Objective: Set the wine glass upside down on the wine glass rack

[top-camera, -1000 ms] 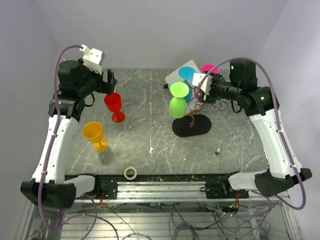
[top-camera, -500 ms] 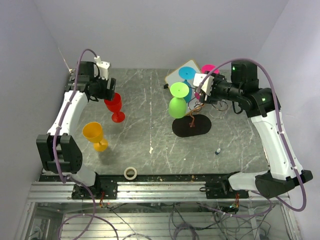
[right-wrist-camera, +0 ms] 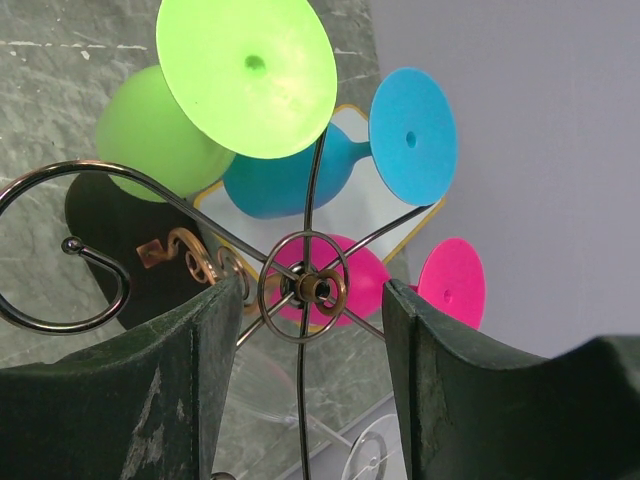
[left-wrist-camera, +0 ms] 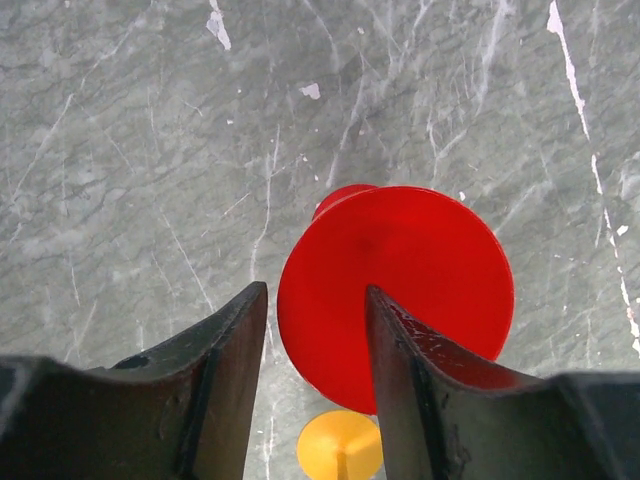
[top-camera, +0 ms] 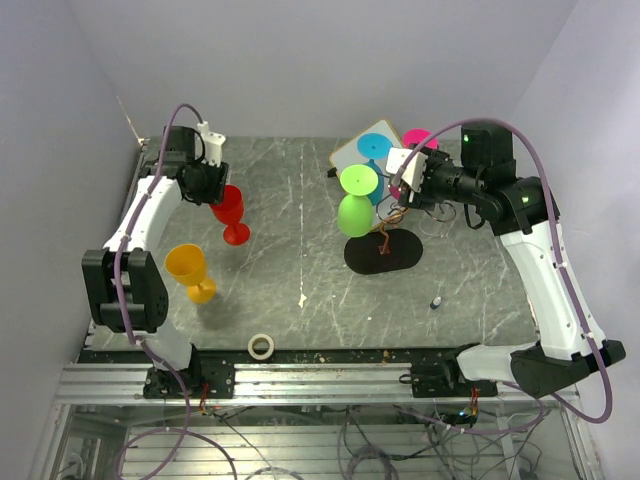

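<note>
While the red glass [top-camera: 229, 211] stands upright on the grey marbled table [top-camera: 300, 225] at far left, well apart from the rack [top-camera: 384, 250], the left gripper [left-wrist-camera: 315, 340] hangs over it with its fingers spread. The left wrist view shows the glass's round red top partly in the gap and partly under the right-hand finger; whether they touch cannot be told. An orange glass [top-camera: 189, 270] stands near it, closer to the arm bases, and a tape roll [top-camera: 261, 346] lies by the near edge.

The right gripper [right-wrist-camera: 310, 300] is spread too and holds nothing, its dark fingers on either side of the rack's ringed wire hub. That wrist view shows the thin curled scroll arms and the coppery stem; from above, the rack is mostly a flat black oval base. A green glass [right-wrist-camera: 215, 90] hangs there foot up, bowl down. A blue glass [right-wrist-camera: 412, 135] and a pink glass [right-wrist-camera: 447, 285] crowd behind it, over a wood-rimmed white board [top-camera: 346, 155]. All the glasses look matte and smooth.
</note>
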Action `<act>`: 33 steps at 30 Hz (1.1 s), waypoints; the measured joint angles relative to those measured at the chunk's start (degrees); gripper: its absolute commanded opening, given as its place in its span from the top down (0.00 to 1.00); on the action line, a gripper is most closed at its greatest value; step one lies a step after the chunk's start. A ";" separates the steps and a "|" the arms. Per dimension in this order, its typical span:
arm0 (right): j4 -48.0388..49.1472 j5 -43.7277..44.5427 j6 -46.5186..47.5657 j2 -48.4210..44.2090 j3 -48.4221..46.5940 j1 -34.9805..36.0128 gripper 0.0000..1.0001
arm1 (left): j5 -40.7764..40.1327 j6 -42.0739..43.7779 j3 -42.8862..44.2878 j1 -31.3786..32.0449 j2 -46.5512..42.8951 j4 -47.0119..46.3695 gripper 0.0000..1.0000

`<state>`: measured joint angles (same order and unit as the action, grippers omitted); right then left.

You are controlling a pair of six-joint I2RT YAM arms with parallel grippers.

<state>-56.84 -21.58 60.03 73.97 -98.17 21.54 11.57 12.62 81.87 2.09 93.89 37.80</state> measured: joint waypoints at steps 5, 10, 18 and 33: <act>0.37 -0.02 -0.02 -0.02 0.44 -0.04 0.42 | 0.02 0.50 0.00 0.00 0.98 0.07 0.62; 0.81 -0.02 -0.04 -0.02 1.14 -0.24 0.42 | 0.02 0.90 0.00 -0.02 1.33 0.46 0.78; 0.87 -0.09 -0.09 -0.02 1.14 -0.59 0.42 | 0.22 1.84 0.28 -0.02 0.72 1.70 0.92; 0.90 -3.28 -1.07 -0.24 0.26 -2.75 0.42 | 6.69 0.02 6.14 0.72 -14.97 3.74 0.93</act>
<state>-55.94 -24.86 58.96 73.73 -97.91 18.79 18.26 12.64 88.01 2.81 78.91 41.54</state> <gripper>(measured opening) 0.581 0.080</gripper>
